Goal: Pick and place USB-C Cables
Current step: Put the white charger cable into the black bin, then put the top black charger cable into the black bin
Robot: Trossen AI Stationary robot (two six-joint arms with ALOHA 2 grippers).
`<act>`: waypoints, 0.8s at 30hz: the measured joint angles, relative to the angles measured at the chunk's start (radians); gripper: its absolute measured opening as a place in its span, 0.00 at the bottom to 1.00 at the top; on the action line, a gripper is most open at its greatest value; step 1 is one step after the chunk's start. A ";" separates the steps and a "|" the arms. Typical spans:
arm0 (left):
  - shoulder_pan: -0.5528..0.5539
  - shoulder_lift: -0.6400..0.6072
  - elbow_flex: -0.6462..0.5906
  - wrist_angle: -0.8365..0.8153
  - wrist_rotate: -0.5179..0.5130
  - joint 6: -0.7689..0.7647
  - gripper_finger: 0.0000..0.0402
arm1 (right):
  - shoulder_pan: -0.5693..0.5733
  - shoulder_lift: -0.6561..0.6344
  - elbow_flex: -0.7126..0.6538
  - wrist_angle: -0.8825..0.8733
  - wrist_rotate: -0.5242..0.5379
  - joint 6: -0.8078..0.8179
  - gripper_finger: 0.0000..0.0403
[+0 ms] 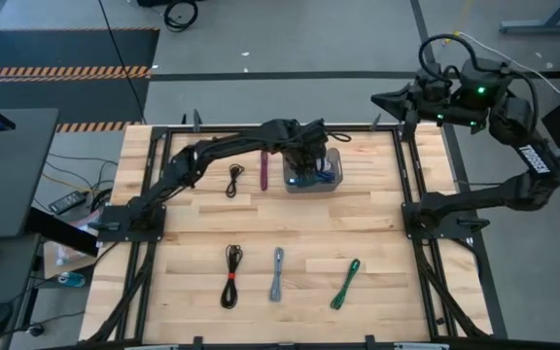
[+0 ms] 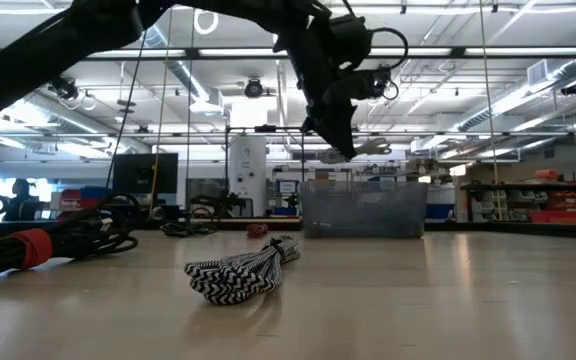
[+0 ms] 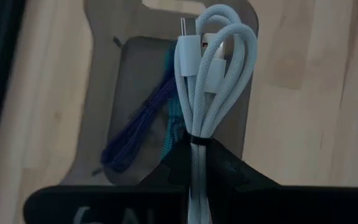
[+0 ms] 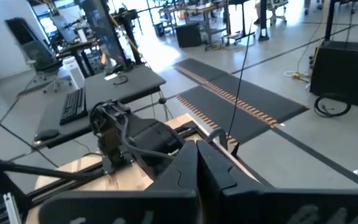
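My left gripper [image 1: 311, 156] hovers over the translucent grey bin [image 1: 331, 181] at the table's far middle, shut on a white cable bundle [image 3: 210, 74]. In the low view the white cable [image 2: 363, 148] hangs just above the bin's rim [image 2: 363, 185]. A purple cable [image 3: 135, 134] and a teal cable [image 3: 169, 118] lie inside the bin. On the table lie a black cable [image 1: 234, 181], a maroon cable [image 1: 264, 168], a black cable with red tie [image 1: 231, 275], a grey cable [image 1: 277, 274] and a green cable [image 1: 346, 284]. My right gripper [image 4: 197, 155] is shut and raised beyond the far right corner. My left gripper pinches the white cable bundle between its two fingers at the tied waist [image 3: 197, 138], where a dark band wraps the loops. The fingers come from above. The looped end with the plugs [image 3: 188, 31] sticks out past the fingertips, lifted clear over the bin.
The bin stands near the far edge, with the maroon and black cables just to its left. Three cables lie in a row near the near edge. Black frame rails [image 1: 411, 175] run along both table sides. Bare wood lies between the two rows.
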 joint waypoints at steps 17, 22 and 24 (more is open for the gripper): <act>0.002 0.000 0.001 0.011 0.009 -0.021 0.45 | 0.005 0.015 0.000 0.009 -0.024 0.000 0.00; 0.021 -0.047 0.001 -0.073 -0.090 -0.093 0.44 | 0.005 0.015 0.000 0.009 -0.039 0.000 0.00; 0.035 -0.078 0.002 -0.148 -0.160 -0.111 0.43 | 0.005 0.015 0.000 0.009 -0.048 0.000 0.00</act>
